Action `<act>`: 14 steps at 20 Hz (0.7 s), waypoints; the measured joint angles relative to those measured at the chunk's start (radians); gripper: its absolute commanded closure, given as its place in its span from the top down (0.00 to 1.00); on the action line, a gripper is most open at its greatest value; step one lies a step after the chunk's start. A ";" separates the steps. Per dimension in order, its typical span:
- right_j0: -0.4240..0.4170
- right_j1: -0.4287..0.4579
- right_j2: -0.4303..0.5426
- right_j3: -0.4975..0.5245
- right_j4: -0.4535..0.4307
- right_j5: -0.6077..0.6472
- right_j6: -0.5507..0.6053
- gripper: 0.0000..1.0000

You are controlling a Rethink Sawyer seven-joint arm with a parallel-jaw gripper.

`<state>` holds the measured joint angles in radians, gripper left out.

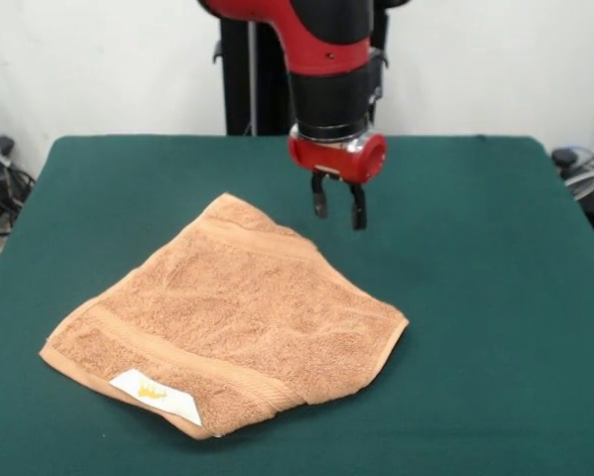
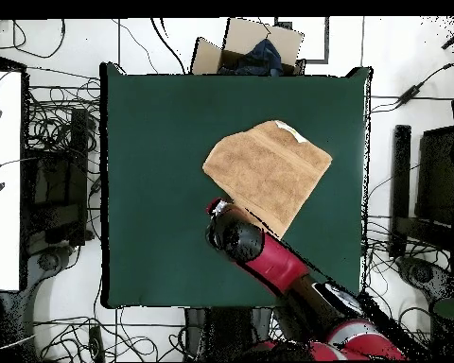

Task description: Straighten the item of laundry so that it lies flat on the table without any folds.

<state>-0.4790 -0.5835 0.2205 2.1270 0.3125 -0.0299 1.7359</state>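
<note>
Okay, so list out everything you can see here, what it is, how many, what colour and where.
tan-orange terry-cloth towel: one, tan-orange, lying spread on the table near its middle, with no arm part touching it
white rectangular label: one, white with yellow print, at the towel's edge nearest the front camera
dark green felt-covered table: one, dark green, filling most of both views
brown cardboard box: one, brown with something dark inside, on the floor beyond the table's edge opposite the robot
black cables: many, black, strewn on the floor around the table
red and black arm: one, reaching over the table
tool: one, black fingers under a red collar, open, hanging above the table beside the towel's far corner
</note>
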 measured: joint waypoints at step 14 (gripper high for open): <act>0.251 -0.057 -0.211 -0.315 0.032 0.416 0.000 1.00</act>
<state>-0.2281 -0.6407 0.0095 1.8125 0.3441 0.3857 1.7361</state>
